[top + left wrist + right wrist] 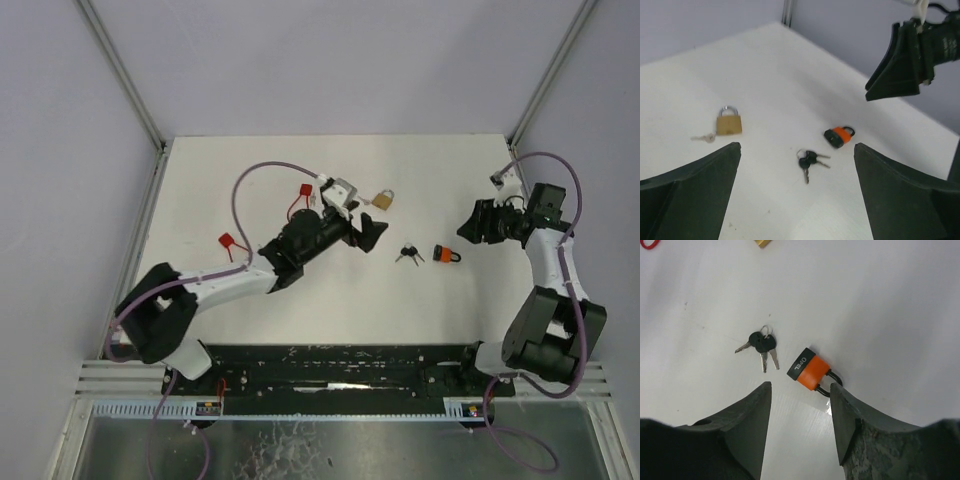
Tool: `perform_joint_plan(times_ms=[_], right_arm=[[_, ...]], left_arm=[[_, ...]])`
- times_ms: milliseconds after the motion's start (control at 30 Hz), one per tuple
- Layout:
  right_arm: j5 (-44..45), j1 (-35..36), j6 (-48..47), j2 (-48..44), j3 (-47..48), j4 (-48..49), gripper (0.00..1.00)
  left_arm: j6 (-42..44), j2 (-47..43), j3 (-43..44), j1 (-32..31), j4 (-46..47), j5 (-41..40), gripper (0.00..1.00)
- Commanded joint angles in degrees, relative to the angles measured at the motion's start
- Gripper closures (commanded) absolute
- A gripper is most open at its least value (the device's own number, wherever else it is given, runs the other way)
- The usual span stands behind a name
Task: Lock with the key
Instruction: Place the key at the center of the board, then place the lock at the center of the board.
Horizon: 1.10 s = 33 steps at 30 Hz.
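An orange padlock (447, 253) with a black shackle lies on the white table (250, 170), and a bunch of black-headed keys (408, 253) lies just left of it. My left gripper (368, 232) hovers left of the keys, open and empty. In the left wrist view the keys (809, 160) lie ahead between the wide jaws of the left gripper (796, 150), with the orange padlock (839, 136) beyond. My right gripper (470, 226) is up and right of the padlock. In the right wrist view the right gripper (800, 386) is open and empty, just short of the orange padlock (810, 370) and keys (761, 342).
A brass padlock (383, 199) lies behind the left gripper, and the left wrist view shows a small silver key (704, 137) beside the brass padlock (729, 122). Two red padlocks (300, 197) (230, 243) lie further left. Grey walls enclose the table on three sides.
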Motion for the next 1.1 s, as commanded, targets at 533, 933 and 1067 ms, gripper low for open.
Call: perform_joint_plan(times_ms=[533, 933, 1067], right_arm=[[-8.8, 0.2, -8.0, -36.4, -8.0, 10.5, 0.06], [-6.1, 0.2, 9.1, -35.8, 1.5, 4.7, 0.0], [-8.5, 0.2, 11.8, -37.3, 1.5, 6.5, 0.0]], left_arm=[[2.8, -26.7, -7.3, 2.8, -15.6, -1.6, 0.0], [-1.9, -32.6, -3.2, 3.1, -23.1, -1.0, 0.0], [-2.1, -33.9, -2.0, 3.1, -24.9, -1.0, 0.0]])
